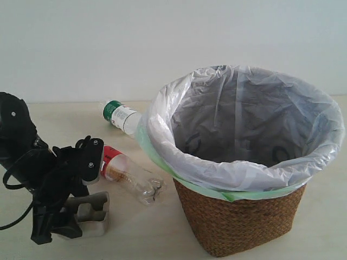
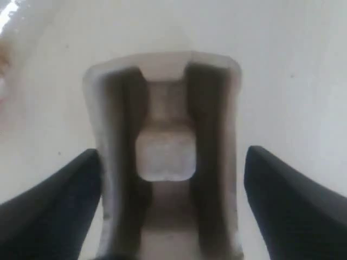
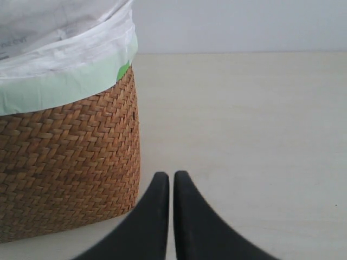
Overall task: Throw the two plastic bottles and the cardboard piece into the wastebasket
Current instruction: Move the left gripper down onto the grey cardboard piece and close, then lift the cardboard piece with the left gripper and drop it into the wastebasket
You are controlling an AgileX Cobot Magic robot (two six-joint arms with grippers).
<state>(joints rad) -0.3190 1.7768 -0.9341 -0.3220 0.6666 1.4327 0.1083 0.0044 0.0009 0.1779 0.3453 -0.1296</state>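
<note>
My left jaws stand apart, straddling the cardboard tray (image 2: 162, 157) near the basket (image 1: 238, 222). The red-labelled bottle (image 1: 127, 176) lies between tray and basket. The green-labelled bottle (image 1: 122, 116) lies partly behind the basket's rim. My right jaws are together beside its wicker wall.

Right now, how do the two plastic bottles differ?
The green-labelled bottle has a green-and-white label; the red-labelled bottle has a red one. The green-labelled bottle lies farther back, its base hidden behind the wastebasket; the red-labelled bottle lies in front, its base showing. Both are clear plastic and lie on their sides.
</note>
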